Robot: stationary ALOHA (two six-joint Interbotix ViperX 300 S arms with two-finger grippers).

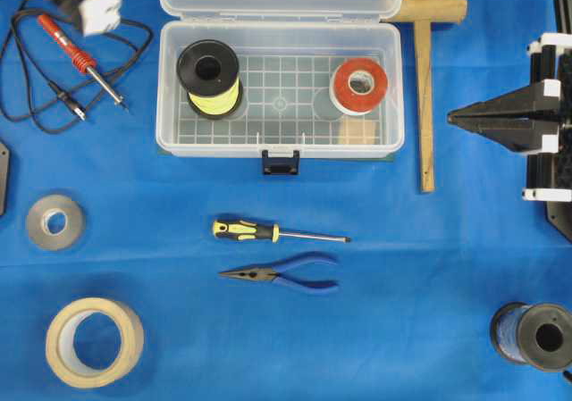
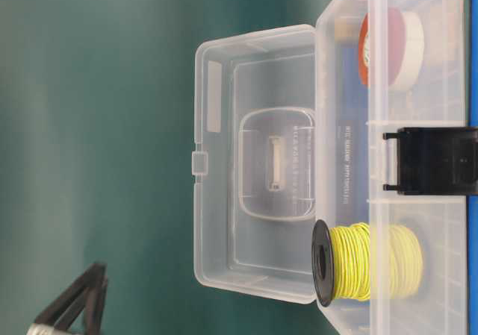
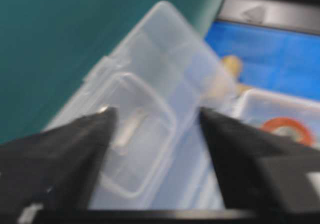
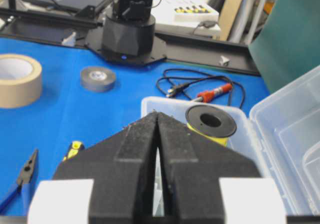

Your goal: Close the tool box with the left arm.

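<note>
The clear plastic tool box (image 1: 280, 88) sits open at the far middle of the blue surface (image 1: 402, 285), its lid (image 2: 254, 163) standing upright behind the tray. Inside the tray lie a yellow wire spool (image 1: 209, 78) at one end and a red-and-white tape roll (image 1: 359, 86) at the other. The left end effector (image 3: 157, 119) hangs to the left of the raised lid with its fingers spread wide, the lid's recessed handle panel showing between them; contact cannot be told. The right end effector (image 1: 456, 115) rests well apart beside the box, its fingers pressed together on nothing.
</note>
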